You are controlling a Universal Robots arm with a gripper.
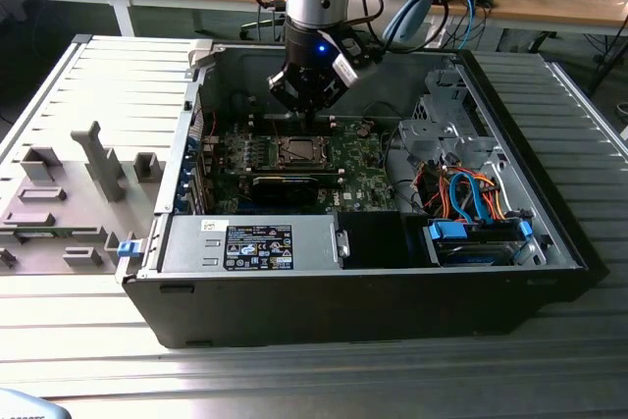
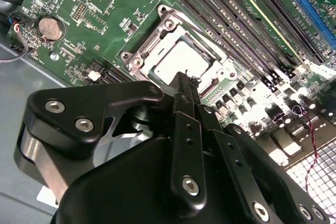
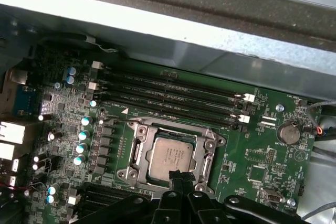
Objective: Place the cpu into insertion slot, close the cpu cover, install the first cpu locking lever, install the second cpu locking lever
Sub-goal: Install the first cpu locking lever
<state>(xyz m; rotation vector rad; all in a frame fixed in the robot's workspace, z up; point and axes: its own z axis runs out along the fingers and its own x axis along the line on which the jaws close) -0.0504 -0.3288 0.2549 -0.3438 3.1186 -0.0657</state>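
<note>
Your gripper [image 3: 178,176] fills the near foreground, fingers pressed together with nothing between them, tip over the cpu's [image 3: 169,156] edge. That chip lies flat in the insertion slot [image 3: 137,153]. Both wrist views show this; the exterior view adds the open computer case [image 1: 549,233] around it.

The cpu [image 3: 169,157] lies in the insertion slot [image 3: 212,145], memory slots [image 3: 173,95] beside

You are looking at a dull silver metal chip [image 3: 169,157], a shiny metal frame [image 3: 137,131], and a matt black gripper [image 2: 181,85].
</note>
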